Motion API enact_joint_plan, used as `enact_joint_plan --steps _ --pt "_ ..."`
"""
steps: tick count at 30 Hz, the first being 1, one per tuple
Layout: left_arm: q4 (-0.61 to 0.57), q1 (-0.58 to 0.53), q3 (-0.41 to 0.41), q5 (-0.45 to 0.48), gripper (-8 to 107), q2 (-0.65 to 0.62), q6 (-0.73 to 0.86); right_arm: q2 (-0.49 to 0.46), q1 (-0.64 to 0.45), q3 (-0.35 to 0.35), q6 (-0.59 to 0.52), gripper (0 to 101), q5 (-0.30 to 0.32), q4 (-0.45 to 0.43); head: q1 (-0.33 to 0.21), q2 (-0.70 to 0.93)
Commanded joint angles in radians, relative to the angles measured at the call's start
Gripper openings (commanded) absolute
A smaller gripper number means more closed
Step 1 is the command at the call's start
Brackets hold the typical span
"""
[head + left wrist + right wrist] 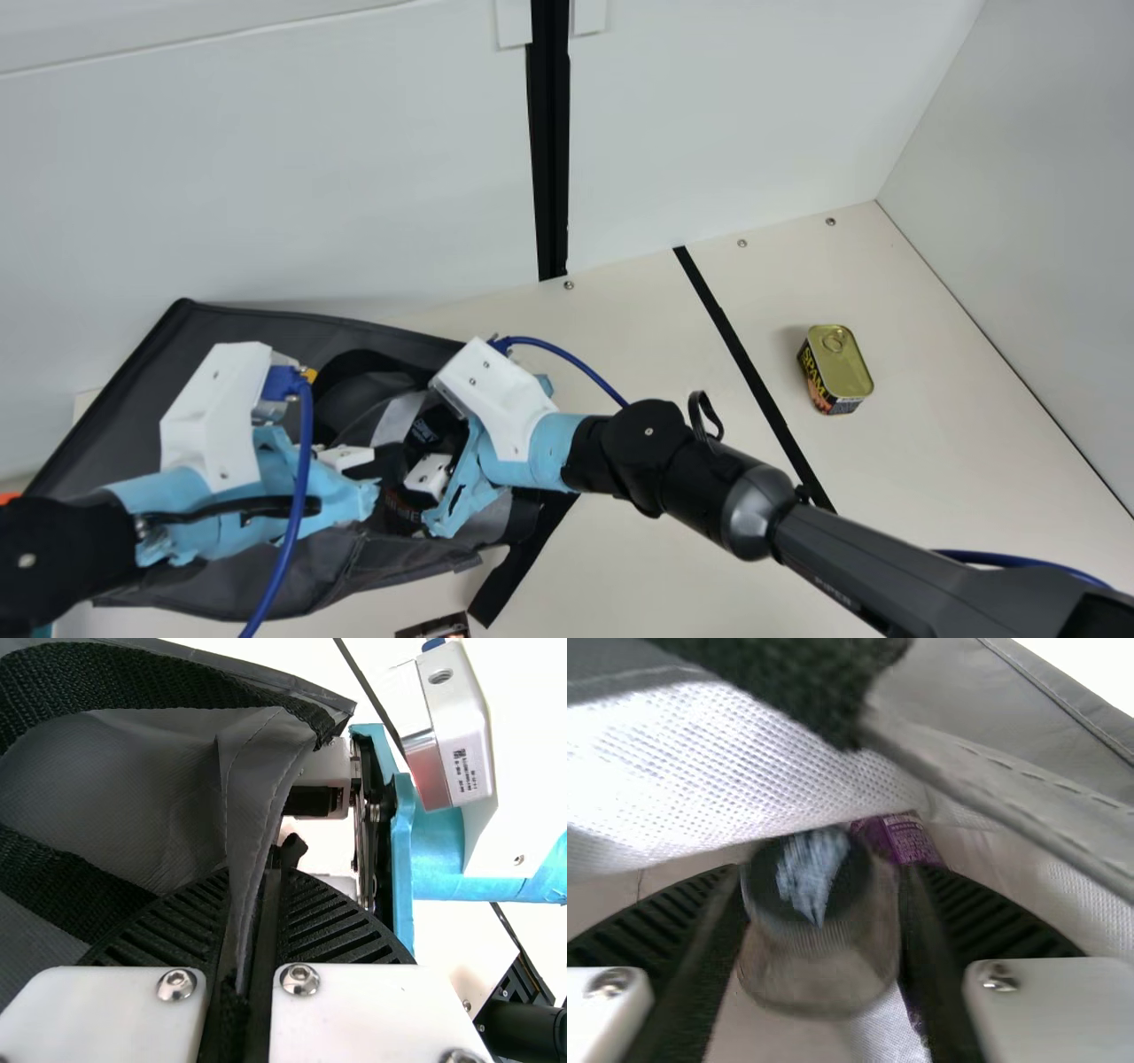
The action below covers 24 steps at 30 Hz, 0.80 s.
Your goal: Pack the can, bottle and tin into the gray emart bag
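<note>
- In the main view, a black strip (753,368) is seen across the cream table (620,328), between the gray bag (115,425) and the tin (840,361).
- A small dark item (436,626) is cut off by the near edge of the main view.
- Much of the bag's mouth is covered by both arms; over it, the left gripper (383,464) and right gripper (427,470) are set close together.
- The bag's gray edge is pinched between the left gripper's ribbed fingers.
- A clear bottle (819,948) with a dark cap, blurred, is held between the right gripper's fingers, one on either side.
- The tin is stood on the table, well apart from both grippers, toward the right.
- Inside the open bag, the bottle is seen against pale lining (682,771), with a purple item (904,840) just beside it; whether that is the can cannot be told.
</note>
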Motion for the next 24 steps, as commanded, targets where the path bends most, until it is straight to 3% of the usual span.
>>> enact_joint_plan --steps 1,6,24 --pt "0.000 0.000 0.000 0.000 10 0.000 0.000 -0.006 -0.002 0.000 0.005 74 0.001 0.001 -0.023 -0.002" --pt "0.000 0.000 0.000 0.000 10 0.000 0.000 -0.014 -0.005 0.007 0.013 90 0.002 -0.011 -0.023 -0.002" --pt "0.000 0.000 0.000 0.000 10 0.000 0.000 -0.100 -0.046 0.058 0.066 91 0.034 -0.079 -0.023 -0.002"
